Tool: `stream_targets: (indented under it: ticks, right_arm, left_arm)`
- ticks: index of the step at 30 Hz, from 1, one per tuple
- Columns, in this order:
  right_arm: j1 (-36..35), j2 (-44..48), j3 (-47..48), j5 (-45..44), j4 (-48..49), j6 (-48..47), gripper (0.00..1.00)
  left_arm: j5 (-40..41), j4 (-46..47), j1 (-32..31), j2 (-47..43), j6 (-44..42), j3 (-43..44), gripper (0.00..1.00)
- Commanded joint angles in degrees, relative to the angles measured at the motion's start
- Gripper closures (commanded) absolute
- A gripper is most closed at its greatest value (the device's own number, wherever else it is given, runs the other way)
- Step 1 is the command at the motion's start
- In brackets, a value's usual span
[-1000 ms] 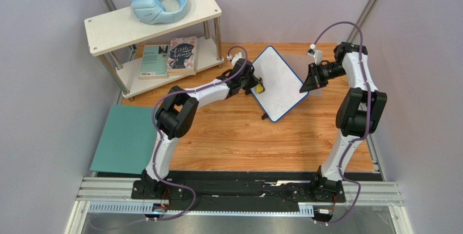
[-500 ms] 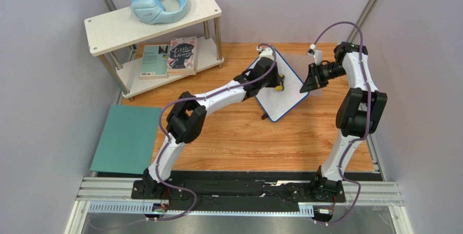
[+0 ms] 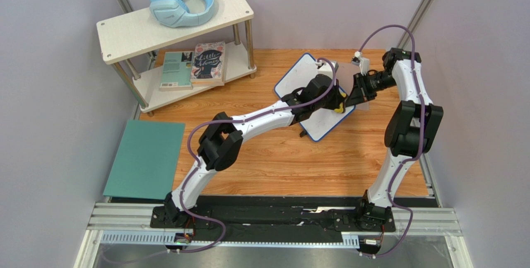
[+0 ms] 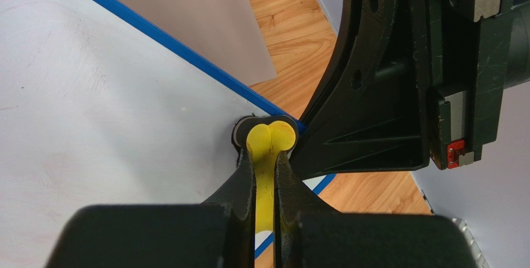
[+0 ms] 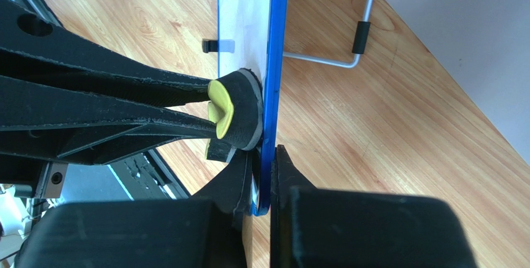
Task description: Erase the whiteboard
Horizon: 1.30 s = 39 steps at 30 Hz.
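Currently the right gripper (image 5: pixel 264 178) pinches the whiteboard (image 3: pixel 297 79) rim to brace it. My left gripper (image 4: pixel 265 167) clamps the yellow eraser (image 4: pixel 272 136), pad on the board.

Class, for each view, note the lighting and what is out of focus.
Top external: even light, sharp, soft shadows on the wooden table. Left wrist: small blue-framed whiteboard bright, without glare; left gripper holding a yellow-handled eraser, dark, soft near the lens. Right wrist: right gripper blurred at bottom, board edge crisp.
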<state>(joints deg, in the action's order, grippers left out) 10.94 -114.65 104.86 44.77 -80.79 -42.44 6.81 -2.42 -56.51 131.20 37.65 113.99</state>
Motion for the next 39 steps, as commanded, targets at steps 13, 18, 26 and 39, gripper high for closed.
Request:
stream_targets:
  ticks: [13, 18, 26, 39]
  right_arm:
    - [-3.47, 1.36, 1.14, -4.08, -4.37, -7.84, 1.00]
    - [-3.56, 1.36, 1.31, -3.90, -4.46, -7.66, 1.00]
    - [-3.56, 1.89, 1.05, -4.52, -4.64, -7.84, 1.00]
    - [-3.64, 1.10, 1.66, -3.99, -4.72, -7.31, 1.00]
  left_arm:
    - [6.46, -2.07, 4.03, -5.24, 9.54, -16.42, 1.00]
    - [7.69, 1.36, 9.38, -8.85, 14.54, -26.26, 1.00]
    - [8.22, 1.10, 15.29, -8.94, 14.65, -28.48, 1.00]
    - [2.07, 10.94, 17.84, -16.40, 9.73, -30.13, 1.00]
